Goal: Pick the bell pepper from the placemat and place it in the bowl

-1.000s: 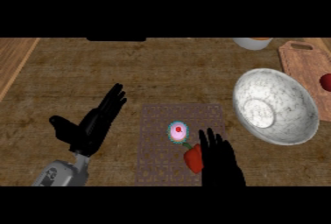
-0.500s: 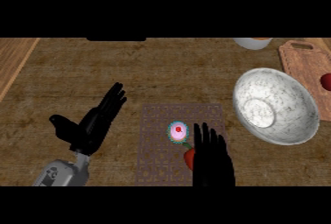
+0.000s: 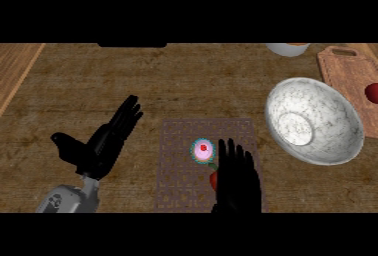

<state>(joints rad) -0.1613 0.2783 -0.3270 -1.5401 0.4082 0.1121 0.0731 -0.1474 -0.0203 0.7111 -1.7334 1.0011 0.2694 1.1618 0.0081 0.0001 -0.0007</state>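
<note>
A red bell pepper (image 3: 212,178) lies on the brown patterned placemat (image 3: 177,145) near its lower right part, and only a thin red edge of it shows. My right hand (image 3: 236,180) lies over it with straight fingers pointing up the view, hiding most of it. A pink and teal round thing (image 3: 203,150) sits on the placemat just left of the fingers. The white marbled bowl (image 3: 316,126) stands to the right of the placemat. My left hand (image 3: 103,142) rests open to the left of the placemat, fingers up.
A wooden cutting board (image 3: 347,70) with a red fruit (image 3: 372,93) on it lies at the far right. A white cup (image 3: 288,48) stands at the back right. A dark object (image 3: 133,45) sits at the back edge. The counter top is brown wood.
My right hand has slid slightly left over the bell pepper, so less of its red shows. The left hand has not moved.
</note>
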